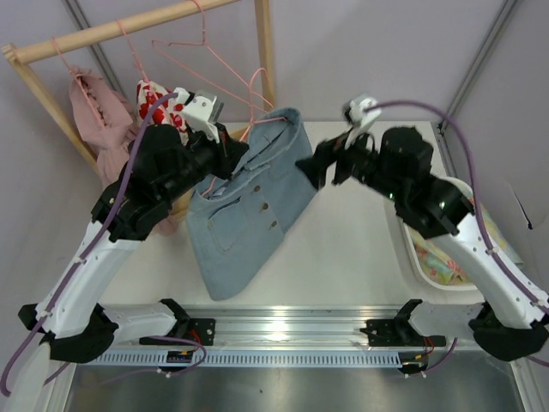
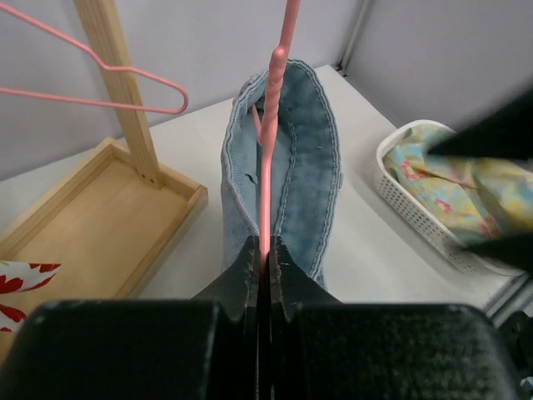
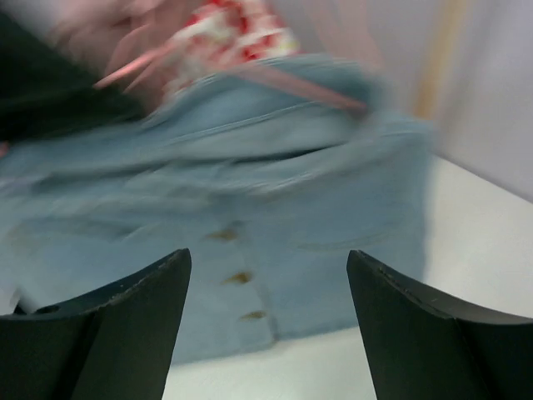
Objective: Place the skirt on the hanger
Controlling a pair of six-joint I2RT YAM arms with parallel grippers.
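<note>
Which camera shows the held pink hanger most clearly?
Left wrist: the pink hanger runs sharp from the left gripper into the waistband of the denim skirt. Top external shows only a short stretch; right wrist, a blurred pink streak.

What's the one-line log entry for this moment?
left jaws: shut on hanger | right jaws: open, facing skirt | skirt: waistband around hanger

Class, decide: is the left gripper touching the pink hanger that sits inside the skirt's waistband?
Touching. In the left wrist view, the left gripper has its fingers shut on the hanger, with the pink wire pinched between them and no gap.
</note>
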